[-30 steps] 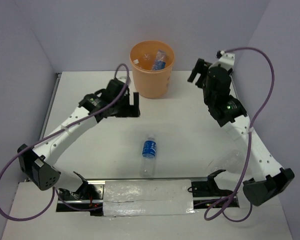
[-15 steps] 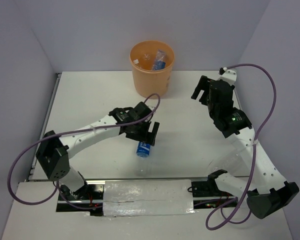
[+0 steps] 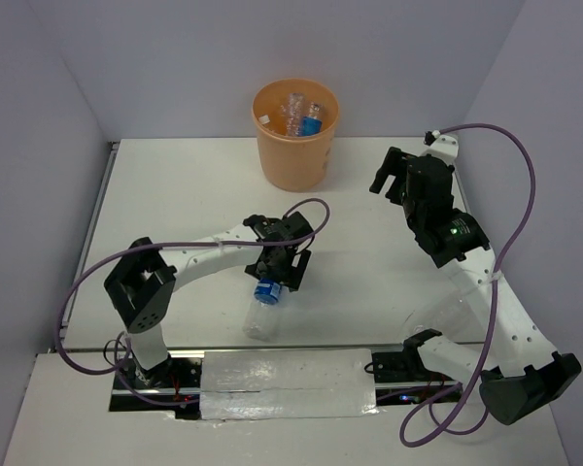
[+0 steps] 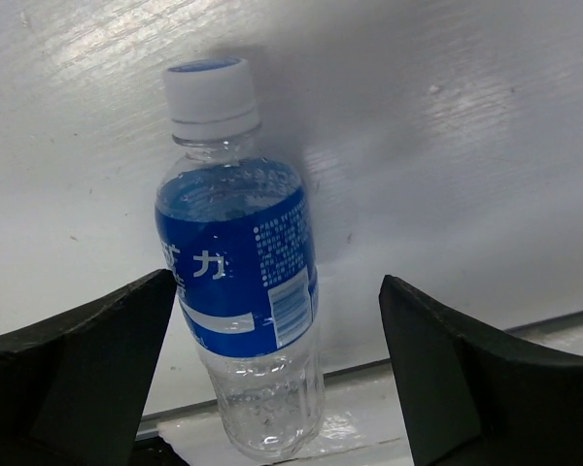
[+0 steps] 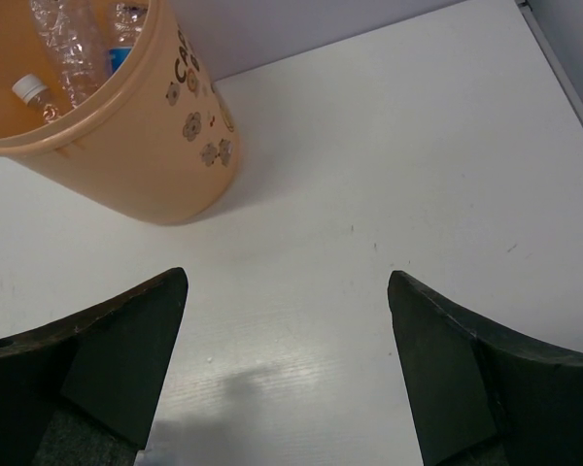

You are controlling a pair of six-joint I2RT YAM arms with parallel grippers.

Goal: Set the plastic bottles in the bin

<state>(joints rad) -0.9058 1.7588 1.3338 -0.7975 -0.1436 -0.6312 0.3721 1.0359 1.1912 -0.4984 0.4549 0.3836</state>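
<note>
A clear plastic bottle (image 3: pixel 263 307) with a blue label and white cap lies on the white table near its front edge. It also shows in the left wrist view (image 4: pixel 238 282). My left gripper (image 3: pixel 284 275) (image 4: pixel 275 282) is open above it, with a finger on each side of the labelled part and not touching it. The orange bin (image 3: pixel 294 155) (image 5: pixel 146 146) stands at the back and holds several bottles (image 3: pixel 301 114) (image 5: pixel 73 39). My right gripper (image 3: pixel 389 173) (image 5: pixel 287 277) is open and empty over bare table to the right of the bin.
A faint clear shape that looks like an unlabelled bottle (image 3: pixel 437 313) lies under the right arm's lower link. A silvery taped strip (image 3: pixel 290 383) runs along the front edge between the arm bases. Grey walls close in the table on three sides.
My left arm swung from beside the bin down to the bottle at the front. The bottle shifted slightly left and toward the front edge. My right gripper drew back a little from the bin.
</note>
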